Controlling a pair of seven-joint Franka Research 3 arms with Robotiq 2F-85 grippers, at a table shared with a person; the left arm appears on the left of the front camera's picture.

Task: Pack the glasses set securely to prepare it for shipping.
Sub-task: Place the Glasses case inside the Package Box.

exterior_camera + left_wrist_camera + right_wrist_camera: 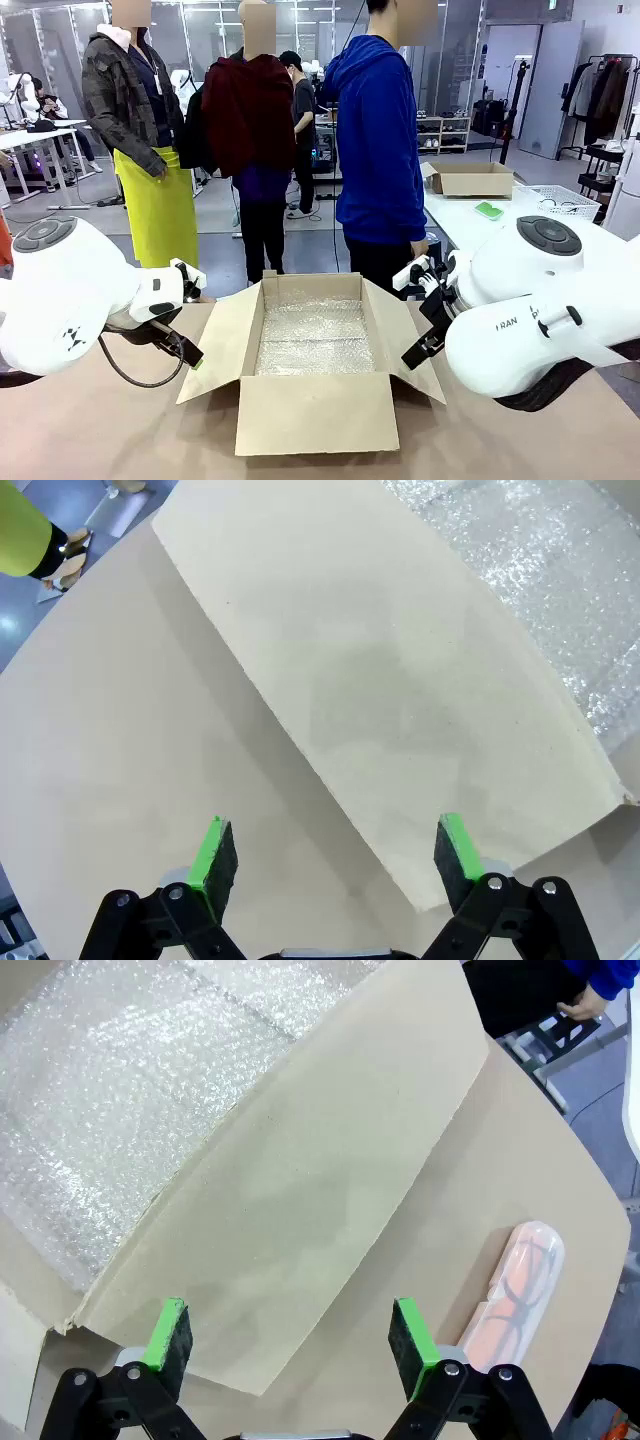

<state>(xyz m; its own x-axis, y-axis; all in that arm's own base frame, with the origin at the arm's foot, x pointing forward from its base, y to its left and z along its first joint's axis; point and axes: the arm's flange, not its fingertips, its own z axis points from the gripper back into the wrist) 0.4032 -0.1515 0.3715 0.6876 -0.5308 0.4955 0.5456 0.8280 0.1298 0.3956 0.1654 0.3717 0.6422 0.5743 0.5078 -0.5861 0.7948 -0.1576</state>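
Status: packing not begun. The cardboard box (315,405) sits open mid-counter (110,430), all four flaps splayed. Its floor is lined with bubble wrap (315,335) and carries nothing that I can see.

Pink case (522,1290): flat on the counter just outside the box, beside the outer edge of its right flap (300,1200). Glasses are visible through the lid.

Left gripper (335,853): jaws wide apart, holding nothing, over the box's left flap (400,710).

Right gripper (290,1337): likewise fully spread and empty, over the right flap with the case just off to one side.

Left to do (my reading): cases into the box, cushioning over them, flaps closed.

Obstacles: the right flap lies between the case and the box cavity. A person (378,140) stands just beyond the box's far side.
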